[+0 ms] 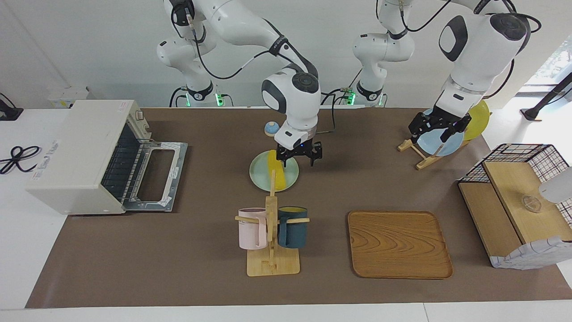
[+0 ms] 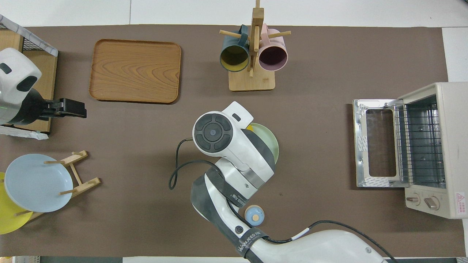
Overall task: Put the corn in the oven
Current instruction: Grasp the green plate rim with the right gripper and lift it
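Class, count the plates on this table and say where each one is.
3. A pale green plate lies mid-table under the corn; a blue plate and a yellow plate stand in the wooden rack. None seems hidden.

We see a brightly and evenly lit scene under soft, diffuse light. In the facing view, daylight floods in near the left arm's end of the table, bleaching that corner almost white. Shadows are faint and short: a soft one under the wooden tray [image 1: 399, 244], another beneath the mug rack [image 1: 272, 232]. The oven [image 1: 91, 156] door's glass shows mild reflections. Both views are sharp throughout, with slight bending of straight lines toward the edges.
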Robot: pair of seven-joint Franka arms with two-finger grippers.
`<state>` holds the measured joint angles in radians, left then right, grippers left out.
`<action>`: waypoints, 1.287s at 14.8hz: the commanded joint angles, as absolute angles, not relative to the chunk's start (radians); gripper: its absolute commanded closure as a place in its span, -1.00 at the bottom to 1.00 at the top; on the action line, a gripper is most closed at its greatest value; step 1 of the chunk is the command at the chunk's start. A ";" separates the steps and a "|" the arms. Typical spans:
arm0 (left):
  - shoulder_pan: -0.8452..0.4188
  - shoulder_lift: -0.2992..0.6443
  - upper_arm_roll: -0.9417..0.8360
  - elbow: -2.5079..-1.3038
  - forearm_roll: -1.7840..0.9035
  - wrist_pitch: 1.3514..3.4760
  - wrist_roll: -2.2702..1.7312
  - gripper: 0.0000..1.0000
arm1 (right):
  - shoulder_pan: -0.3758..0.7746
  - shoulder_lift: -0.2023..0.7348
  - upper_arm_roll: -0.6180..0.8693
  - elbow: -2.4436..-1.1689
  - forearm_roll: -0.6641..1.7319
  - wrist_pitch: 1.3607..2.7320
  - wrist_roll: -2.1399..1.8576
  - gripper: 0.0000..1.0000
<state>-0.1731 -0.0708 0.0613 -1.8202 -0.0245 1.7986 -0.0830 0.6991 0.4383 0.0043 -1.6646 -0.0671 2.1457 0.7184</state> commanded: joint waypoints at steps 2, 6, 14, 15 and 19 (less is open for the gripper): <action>-0.166 -0.100 0.052 -1.816 0.000 1.764 -0.084 -1.00 | 0.712 0.466 0.005 -1.683 -0.081 2.209 0.719 -1.00; -0.172 -0.109 0.048 -1.818 0.000 1.760 -0.086 -1.00 | 0.713 0.448 0.006 -1.796 -0.080 2.310 0.718 -0.39; -0.181 -0.038 0.057 -1.697 -0.002 1.661 -0.094 -1.00 | 0.712 0.433 0.018 -1.824 -0.081 2.293 0.724 1.00; -0.184 -0.020 0.060 -1.687 -0.002 1.649 -0.092 -1.00 | 0.709 0.433 0.017 -1.804 -0.084 2.274 0.718 1.00; -0.189 -0.005 0.061 -1.680 -0.002 1.622 -0.086 -1.00 | 0.666 0.440 0.012 -1.640 -0.170 2.050 0.706 1.00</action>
<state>-0.1774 -0.0229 0.0533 -1.7173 -0.0225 1.6702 -0.0843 0.6959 0.4313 0.0072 -1.7092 -0.1150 2.1306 0.7181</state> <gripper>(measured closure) 0.000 0.960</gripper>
